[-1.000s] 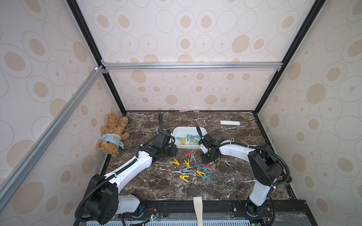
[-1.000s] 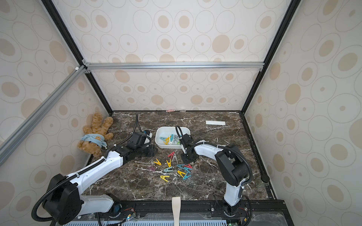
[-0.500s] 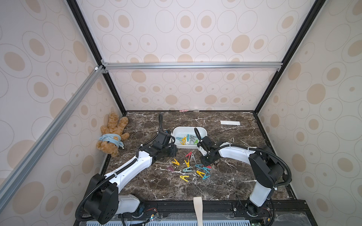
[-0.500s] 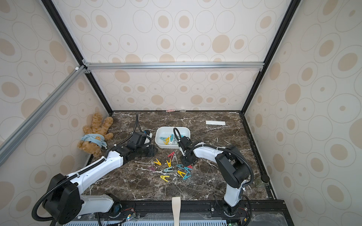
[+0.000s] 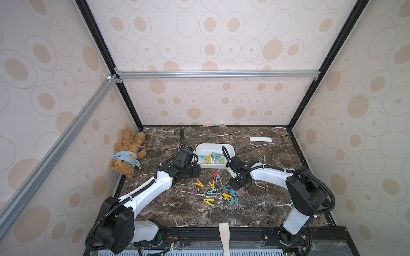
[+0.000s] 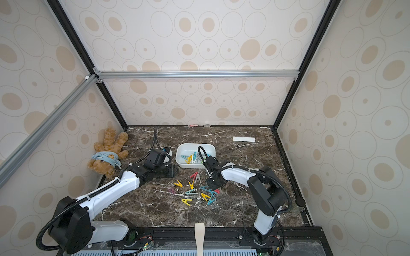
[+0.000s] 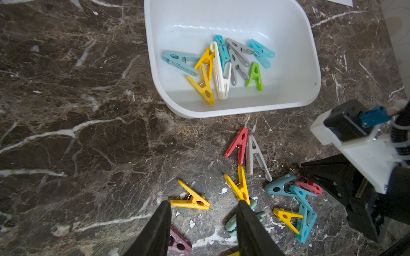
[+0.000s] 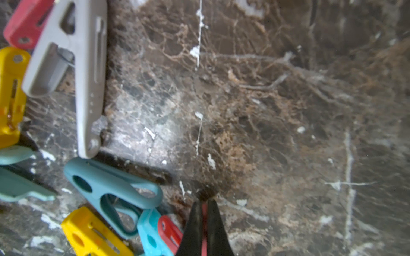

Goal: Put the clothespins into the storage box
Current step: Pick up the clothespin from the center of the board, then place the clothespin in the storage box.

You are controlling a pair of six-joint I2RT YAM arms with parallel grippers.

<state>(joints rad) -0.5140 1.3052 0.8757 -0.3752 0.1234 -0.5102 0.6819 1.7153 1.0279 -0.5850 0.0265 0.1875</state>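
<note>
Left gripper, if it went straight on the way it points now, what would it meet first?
Probably the yellow clothespin, lying just ahead of the left gripper between its open jaws; depth is unclear.

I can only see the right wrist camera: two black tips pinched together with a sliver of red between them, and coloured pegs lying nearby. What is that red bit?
Observer: It looks like part of a red clothespin. The left wrist view shows the whole peg, with the right gripper shut on its end.
Operator: Where do the pegs go?
Observer: Into a white storage box, which sits farther back on the table. Several clothespins already lie inside it.
Operator: Is there another arm?
Observer: Yes. The left gripper hangs open above a yellow clothespin and holds nothing.
</note>
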